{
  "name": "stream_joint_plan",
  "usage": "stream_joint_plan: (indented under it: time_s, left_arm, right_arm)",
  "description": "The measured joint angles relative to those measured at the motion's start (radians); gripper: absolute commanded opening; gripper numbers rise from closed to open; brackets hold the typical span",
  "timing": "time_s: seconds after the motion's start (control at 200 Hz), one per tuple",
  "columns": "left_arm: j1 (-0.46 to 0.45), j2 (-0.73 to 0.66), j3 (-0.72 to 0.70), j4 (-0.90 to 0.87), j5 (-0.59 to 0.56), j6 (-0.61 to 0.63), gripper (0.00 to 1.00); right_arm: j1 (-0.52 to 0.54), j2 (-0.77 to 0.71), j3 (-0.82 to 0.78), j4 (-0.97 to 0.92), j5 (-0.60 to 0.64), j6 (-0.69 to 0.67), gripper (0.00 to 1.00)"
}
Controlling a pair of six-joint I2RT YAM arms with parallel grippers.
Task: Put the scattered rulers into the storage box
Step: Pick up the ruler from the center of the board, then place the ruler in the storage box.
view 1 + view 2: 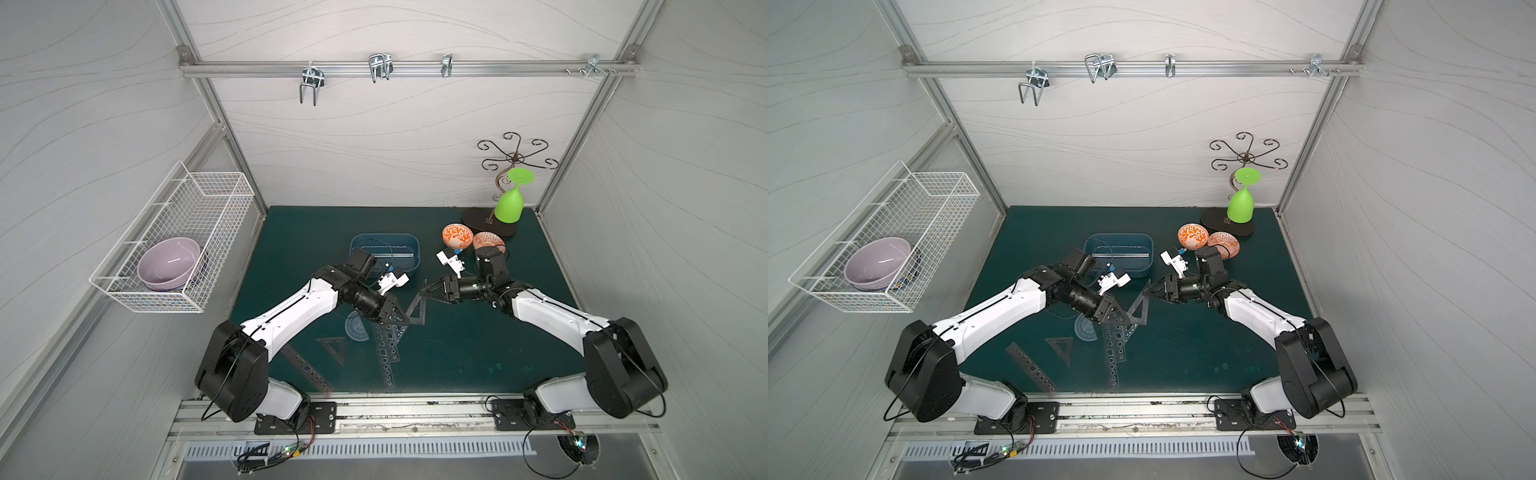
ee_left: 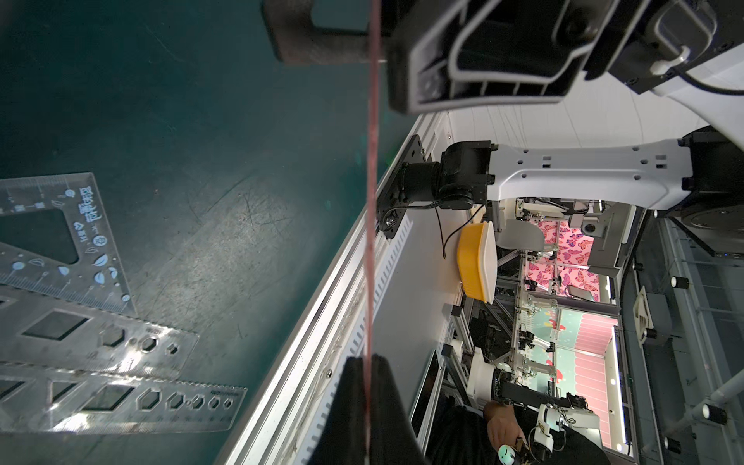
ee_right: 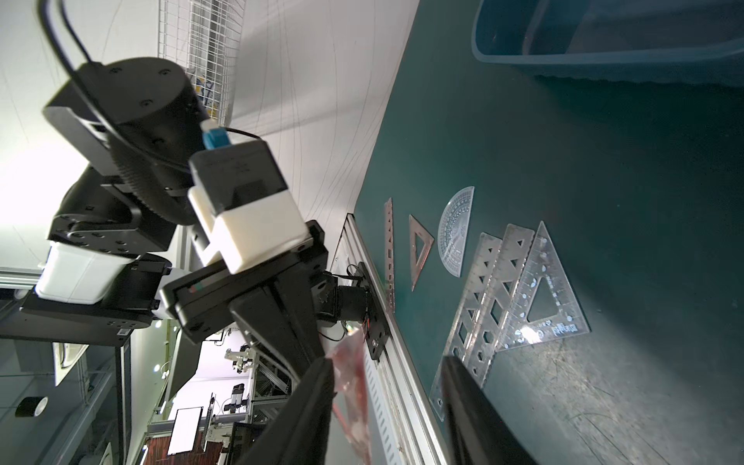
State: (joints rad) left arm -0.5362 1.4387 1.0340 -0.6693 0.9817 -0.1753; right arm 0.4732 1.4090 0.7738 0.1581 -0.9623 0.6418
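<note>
Now, the left pincer (image 2: 367, 360) is clamping tight on a thin reddish set square, carrying it edge-on above the desk (image 1: 478, 345). The right pincer (image 3: 386, 360) is straddling that set square's far end with its jaws standing apart, not yet biting. In the right wrist view the reddish sheet is lying against one finger only. So, to my eye, a mid-air handover is going on here, or perhaps a re-grip.

The storage box (image 1: 417, 254) is sitting at 11 o'clock from the right pincer in both top views, near but clear of both arms. One straight ruler (image 1: 386, 252) is already lying inside it.

The others are lying flat on the desk, fanning from 6 to 8 o'clock of the left pincer:
- a pair of stencil rulers (image 1: 386, 353), with a clear set square (image 3: 551, 298) touching them
- the protractor (image 1: 355, 329)
- a small set square (image 1: 332, 347)
- a lone stencil ruler (image 1: 305, 370) near the front rail

So the job is looking early.

Next, I'm thinking, the right pincer is needing to close squarely on the sheet before the left lets go. Then it is a short swing to 11 o'clock and a low release over the box. The plastic is thin and slick, so a skewed pinch could be letting it pivot or slip.
</note>
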Motion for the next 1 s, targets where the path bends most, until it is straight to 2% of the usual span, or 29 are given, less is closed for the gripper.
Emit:
stream_joint_plan:
  time_s: [0.17, 0.305, 0.485, 0.53, 0.665, 0.775, 0.86, 0.895, 1.0]
  left_arm:
    - [0.007, 0.0, -0.003, 0.008, 0.006, 0.0, 0.0]
    - [0.008, 0.0, -0.003, 0.01, 0.011, 0.0, 0.0]
    - [0.008, 0.002, -0.003, 0.017, 0.023, -0.001, 0.0]
    - [0.008, 0.002, -0.003, 0.018, 0.024, -0.001, 0.0]
    - [0.011, 0.002, -0.005, 0.023, 0.025, -0.002, 0.0]
    - [0.014, 0.002, -0.008, 0.023, 0.022, -0.003, 0.0]
    - [0.027, 0.002, -0.008, 0.024, 0.003, -0.009, 0.36]
    - [0.036, -0.001, -0.008, 0.023, -0.019, -0.019, 0.47]
    - [0.098, -0.021, -0.007, 0.015, -0.142, -0.056, 0.62]
  right_arm:
    - [0.0, 0.0, 0.0, 0.026, -0.011, 0.022, 0.35]
    - [0.0, 0.0, 0.0, 0.043, -0.022, 0.033, 0.33]
    - [0.003, 0.014, 0.004, 0.083, -0.042, 0.066, 0.27]
    - [0.005, 0.019, 0.007, 0.089, -0.046, 0.072, 0.22]
    - [0.01, 0.023, 0.011, 0.105, -0.053, 0.091, 0.0]
    - [0.009, 0.022, 0.012, 0.111, -0.052, 0.095, 0.0]
    - [0.009, 0.022, 0.013, 0.108, -0.039, 0.093, 0.0]
    - [0.007, 0.022, 0.016, 0.095, -0.03, 0.09, 0.0]
    - [0.002, 0.039, 0.063, 0.044, 0.031, 0.067, 0.0]
